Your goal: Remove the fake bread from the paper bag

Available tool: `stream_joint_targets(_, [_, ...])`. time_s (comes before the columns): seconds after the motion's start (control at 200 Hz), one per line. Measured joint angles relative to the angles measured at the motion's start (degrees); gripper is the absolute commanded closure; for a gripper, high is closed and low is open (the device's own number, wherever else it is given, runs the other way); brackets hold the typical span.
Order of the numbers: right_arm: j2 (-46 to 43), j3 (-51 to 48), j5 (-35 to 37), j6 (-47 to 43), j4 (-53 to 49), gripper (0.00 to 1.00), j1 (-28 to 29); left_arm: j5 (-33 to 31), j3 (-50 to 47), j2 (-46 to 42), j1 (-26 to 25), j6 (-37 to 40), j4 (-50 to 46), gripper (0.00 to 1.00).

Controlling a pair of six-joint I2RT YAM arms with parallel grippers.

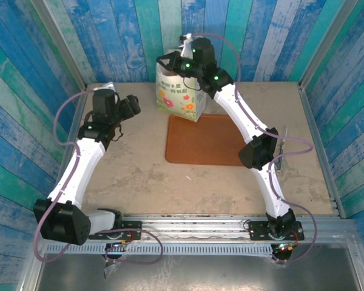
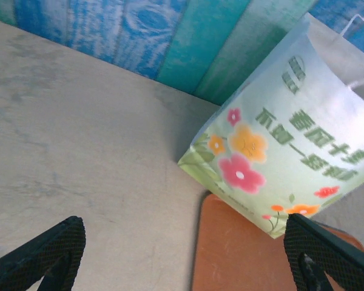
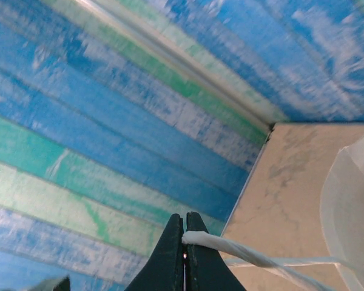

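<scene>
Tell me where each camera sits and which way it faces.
Top: above and behind, looking down on the table; left arm, right arm, bag and tray show.
Left wrist: on the left arm, looking across the table at the flowered bag and tray; left fingers open at the bottom.
Right wrist: on the right arm, facing the blue wall; right fingers, shut, pinch the bag's handle.
Shared: top and left wrist both show bag and tray.

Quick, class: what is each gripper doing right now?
Left gripper: open, holding nothing.
Right gripper: shut on a loop handle of the paper bag.
</scene>
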Motion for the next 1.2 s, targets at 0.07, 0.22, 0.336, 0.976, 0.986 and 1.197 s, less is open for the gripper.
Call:
stream_joint_targets(0.07, [0.0, 0.0, -2.1, -0.3, -0.7, 0.99, 1.3, 0.7, 0.0, -0.4, 3.3, -0.3, -0.4, 0.10])
stream_joint_targets(0.22, [0.0, 0.0, -7.7, -1.4, -2.2, 0.99, 4.7, 3.3, 0.5, -0.5, 10.6, -1.6, -1.3, 0.08])
stream_joint_targets(0.336, [-0.4, -1.0, -12.7, -2.8, -3.2, 0.99, 7.5, 7.8, 0.7, -0.7, 17.2, -2.9, -1.4, 0.06])
stream_joint_targets(0.976, [-28.0, -32.6, -22.0, -21.6, -16.4, 0.95, 9.3, 23.3, 15.2, 3.5, 23.6, 1.4, -4.3, 0.02])
stream_joint_targets(0.986, [-28.3, -33.0, -22.0, -21.6, -16.4, 0.95, 9.1, 23.1, 15.3, 3.6, 23.6, 1.6, -4.7, 0.02])
stream_joint_targets(1.197, [-29.9, -38.8, -20.7, -21.8, -15.8, 0.94, 5.5, 16.4, 15.5, 3.7, 23.6, 4.1, -14.3, 0.06])
